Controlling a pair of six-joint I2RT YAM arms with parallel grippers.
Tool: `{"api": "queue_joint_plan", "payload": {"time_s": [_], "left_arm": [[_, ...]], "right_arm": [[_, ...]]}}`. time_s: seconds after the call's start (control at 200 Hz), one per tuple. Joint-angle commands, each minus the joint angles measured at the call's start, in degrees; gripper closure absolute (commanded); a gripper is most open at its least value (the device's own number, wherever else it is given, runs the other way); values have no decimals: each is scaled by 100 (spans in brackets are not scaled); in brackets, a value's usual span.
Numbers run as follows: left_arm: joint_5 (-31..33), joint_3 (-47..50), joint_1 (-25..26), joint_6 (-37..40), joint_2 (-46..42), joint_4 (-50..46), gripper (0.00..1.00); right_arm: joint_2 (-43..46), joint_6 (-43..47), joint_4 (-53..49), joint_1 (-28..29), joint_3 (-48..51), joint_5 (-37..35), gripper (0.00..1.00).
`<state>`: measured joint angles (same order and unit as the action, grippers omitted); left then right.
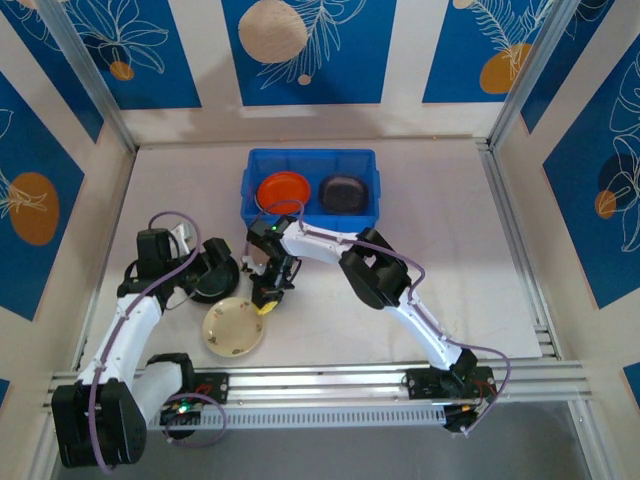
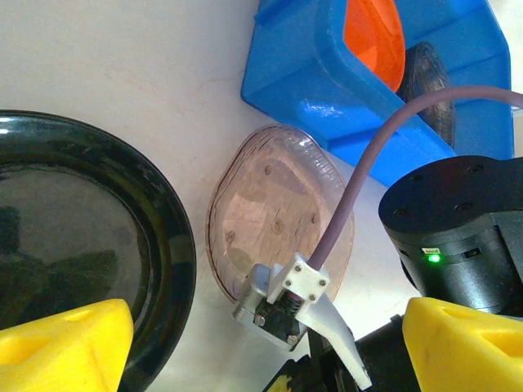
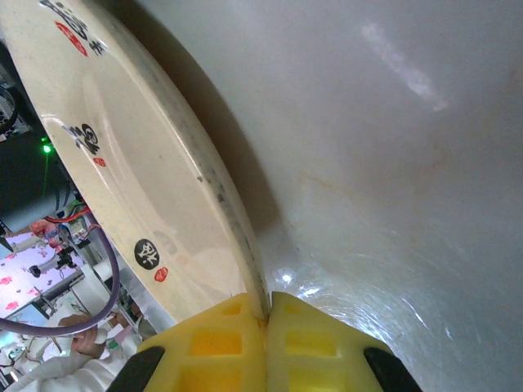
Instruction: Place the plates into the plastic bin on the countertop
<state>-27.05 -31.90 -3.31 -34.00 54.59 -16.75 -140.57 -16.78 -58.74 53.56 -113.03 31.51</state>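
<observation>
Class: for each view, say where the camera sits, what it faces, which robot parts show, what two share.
Top external: above, behind bases; faces down at countertop, blue bin, left arm, right arm.
Left wrist: looks past open jaws at black plate, translucent plate; right arm shows.
Right wrist: looks along shut jaws pinching cream plate.
Shared: orange plate, top and left wrist.
</observation>
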Motion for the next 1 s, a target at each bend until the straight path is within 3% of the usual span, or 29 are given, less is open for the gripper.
{"api": "queue_joint_plan", "payload": {"time_s": [0.0,0.505,0.77,0.99], "left_arm": [[-168,61,-99,124,-41,68,14],[-305,-519,52,340,50,-61,13],[-334,-818,592,146,477,651,17],[-152,-1290,1369,54,1269,1004,26]], "right_arm": [[149,69,-15,-25,93,89,100],[2241,-180,539,-607,1688,-229,100],[3201,-450,769,-1677,2101,-392,100],[3571,-592,1049,-2241,2198,-339,100]]}}
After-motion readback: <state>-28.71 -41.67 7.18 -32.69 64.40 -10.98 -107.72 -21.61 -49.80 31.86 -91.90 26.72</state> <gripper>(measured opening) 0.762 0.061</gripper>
